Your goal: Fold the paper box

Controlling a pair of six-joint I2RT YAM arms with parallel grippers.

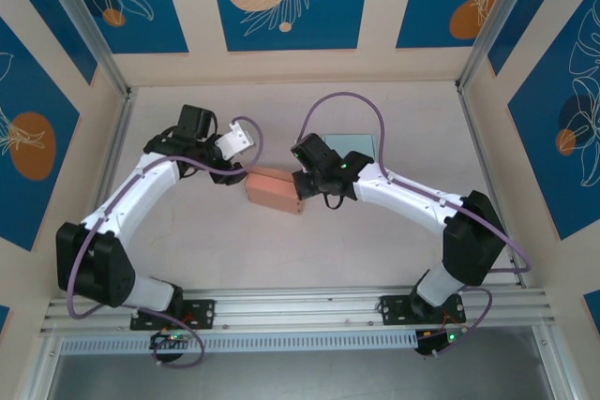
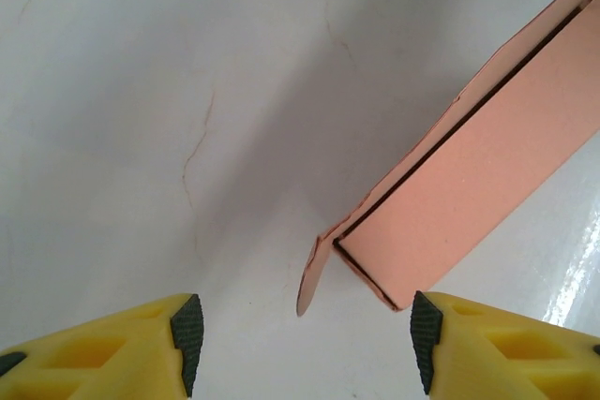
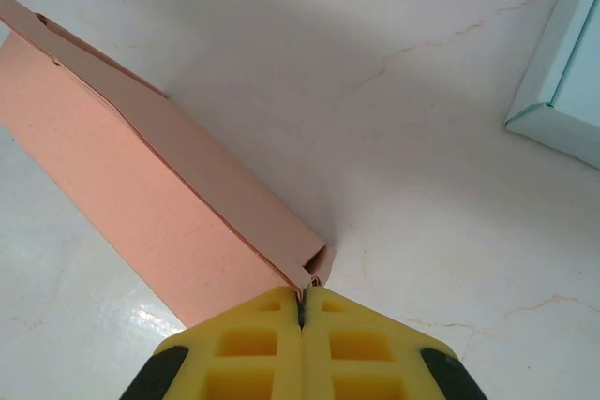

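Paper box (image 1: 274, 191) lies at table (image 1: 375, 241) centre, between both arms. We note left gripper (image 2: 307, 330) jaws apart, box's left end just ahead of fingertips. Right gripper (image 3: 301, 302) fingers pressed together on right end flap.

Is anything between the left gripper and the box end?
Nothing visible. The left gripper is open, with bare table between its fingers. The box corner and its loose tab lie just ahead of the fingertips.
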